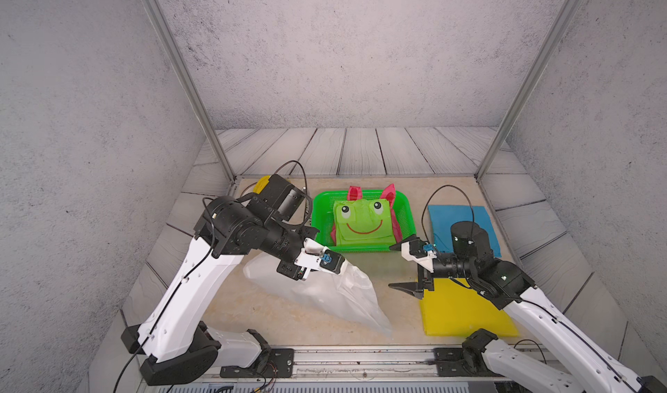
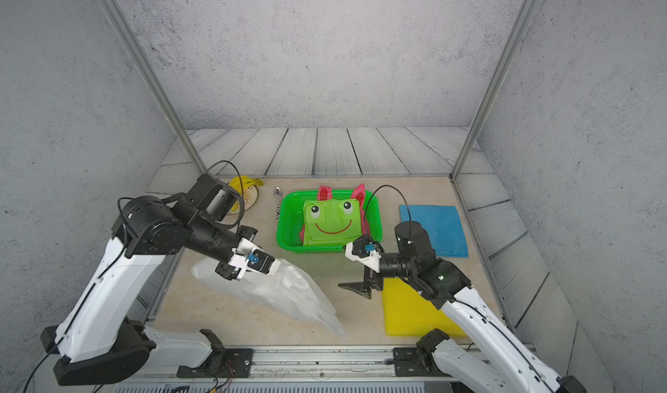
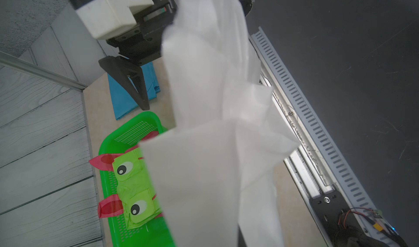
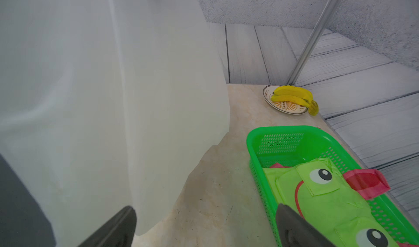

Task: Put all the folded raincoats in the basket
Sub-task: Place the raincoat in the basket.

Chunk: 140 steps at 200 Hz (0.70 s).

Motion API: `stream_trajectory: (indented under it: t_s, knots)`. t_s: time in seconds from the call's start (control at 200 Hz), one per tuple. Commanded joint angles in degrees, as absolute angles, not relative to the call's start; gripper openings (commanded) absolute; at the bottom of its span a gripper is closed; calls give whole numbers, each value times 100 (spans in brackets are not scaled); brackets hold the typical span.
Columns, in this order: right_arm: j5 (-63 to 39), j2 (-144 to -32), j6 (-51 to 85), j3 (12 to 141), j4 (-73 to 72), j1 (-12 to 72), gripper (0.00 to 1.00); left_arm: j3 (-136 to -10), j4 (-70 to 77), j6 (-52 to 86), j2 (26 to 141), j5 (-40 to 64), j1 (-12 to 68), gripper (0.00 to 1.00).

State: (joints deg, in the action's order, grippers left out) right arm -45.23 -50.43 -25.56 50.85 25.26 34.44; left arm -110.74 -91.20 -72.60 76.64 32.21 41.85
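Note:
The bright green basket (image 1: 406, 207) (image 2: 285, 221) (image 4: 272, 130) stands at the back middle of the table. A folded green raincoat with a frog face (image 1: 361, 225) (image 2: 330, 225) (image 3: 136, 189) (image 4: 328, 200) lies inside it. My left gripper (image 1: 344, 266) (image 2: 279, 265) is shut on a white translucent raincoat (image 1: 325, 290) (image 2: 285, 293) (image 3: 204, 121), which hangs from it in front of the basket, lower end above the table. The sheet hides the left fingertips. My right gripper (image 1: 393, 266) (image 2: 344, 265) (image 4: 206, 208) stands wide open and empty by the basket's front right corner.
A folded blue raincoat (image 1: 483, 218) (image 2: 440, 225) lies at the right rear. A folded yellow one (image 1: 462, 311) (image 2: 408, 311) lies under the right arm. A plate with bananas (image 2: 247, 192) (image 4: 288, 98) and a spoon (image 2: 277, 196) sit left of the basket.

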Motion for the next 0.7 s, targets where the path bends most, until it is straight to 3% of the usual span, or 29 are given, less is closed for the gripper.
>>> stream_trajectory:
  t_s: [0.0,0.16,0.45,0.696]
  knots:
    - [-4440,-5116,-2143,5469,2487,3764,100,-10996,-10222,-7958,7728,3114,4166,0]
    - [-4632,-5081,-1720,5625,2478,4125,100,-10978,-10033,-7928,7881,3155,4166,0]
    - [-2908,-5150,-1166,5246,1489,5182,100,-10933,-9229,-7123,8110,2639,4166,0]
    - [-2672,-5584,-1105,5017,758,5526,100,-11008,-8880,-6569,8248,2585,4166,0]
